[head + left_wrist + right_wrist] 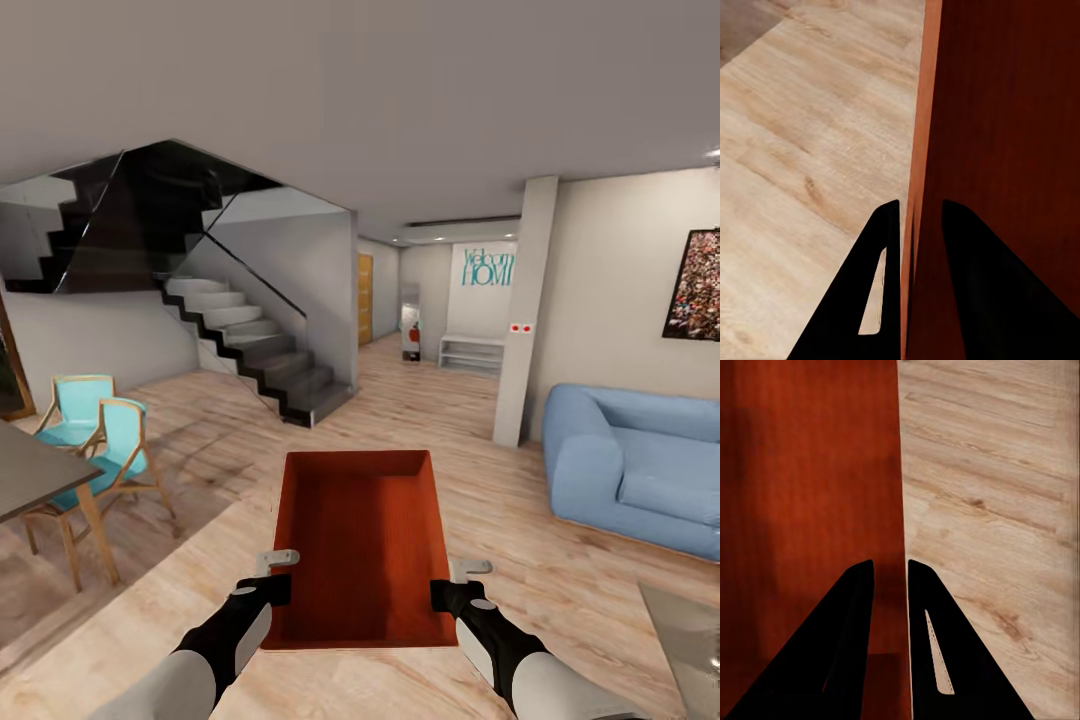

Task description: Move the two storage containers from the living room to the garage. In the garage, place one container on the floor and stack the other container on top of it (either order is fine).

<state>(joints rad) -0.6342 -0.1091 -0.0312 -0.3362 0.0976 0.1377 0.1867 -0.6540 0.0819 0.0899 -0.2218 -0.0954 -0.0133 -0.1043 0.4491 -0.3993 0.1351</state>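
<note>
Living room with wood floor (420, 420), sofa (630, 465), stairs (260, 350). Left gripper (277, 574) and right gripper (455, 582) are each clamping a side wall of one orange bin (362, 540), carrying it. Garage probably far off; second bin, stacking pending.

The storage container (365, 545) at lower centre of the head view is orange-red, darker and browner on its inner floor, with fine ribbing showing in the wrist views. The floor (520, 560) under it is light wood plank with tan grain streaks and small knots. At right sits a light-blue sofa (640, 465) against a beige wall (610, 300) bearing a multicoloured speckled picture (695, 285). At left, two turquoise chairs (105, 440) have pale wooden frames, beside a dark grey-brown table (30, 470). The staircase (255, 350) has light to darker grey treads edged in black. Teal lettering (488, 268) marks the far white wall. Both end effectors, left (272, 575) and right (455, 582), are black to the tips, on white forearms.
</note>
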